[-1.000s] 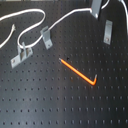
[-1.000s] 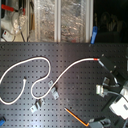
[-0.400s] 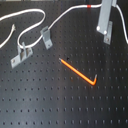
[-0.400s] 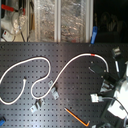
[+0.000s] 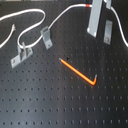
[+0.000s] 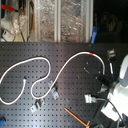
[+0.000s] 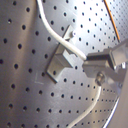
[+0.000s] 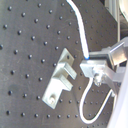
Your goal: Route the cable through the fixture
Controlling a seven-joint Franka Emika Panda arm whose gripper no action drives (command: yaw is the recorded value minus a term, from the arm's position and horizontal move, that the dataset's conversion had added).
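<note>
The white cable [image 5: 30, 16] loops across the black pegboard, and its short red band [image 5: 89, 5] lies by the gripper [image 5: 94, 30] at the back of the first exterior view. In the second exterior view the cable [image 6: 46, 62] snakes from the left to the red band [image 6: 91, 52]. The gripper [image 8: 93, 65] is shut on the cable [image 8: 80, 27] beside a grey bracket fixture [image 8: 60, 82]. In the first wrist view the cable [image 7: 47, 25] passes to the right of that fixture [image 7: 61, 60] and runs to the gripper [image 7: 94, 67]; its free end hangs past the fingers.
An orange rod [image 5: 77, 71] with a bent end lies mid-board. Two more grey fixtures [image 5: 46, 36] [image 5: 20, 55] stand on the first exterior view's left, and one [image 5: 106, 31] is right of the gripper. Shelves with clutter [image 6: 60, 20] stand behind the board.
The gripper, still holding the cable, has come further down into the first exterior view, closer to the fixture beside it. The loops on the left have stayed put.
</note>
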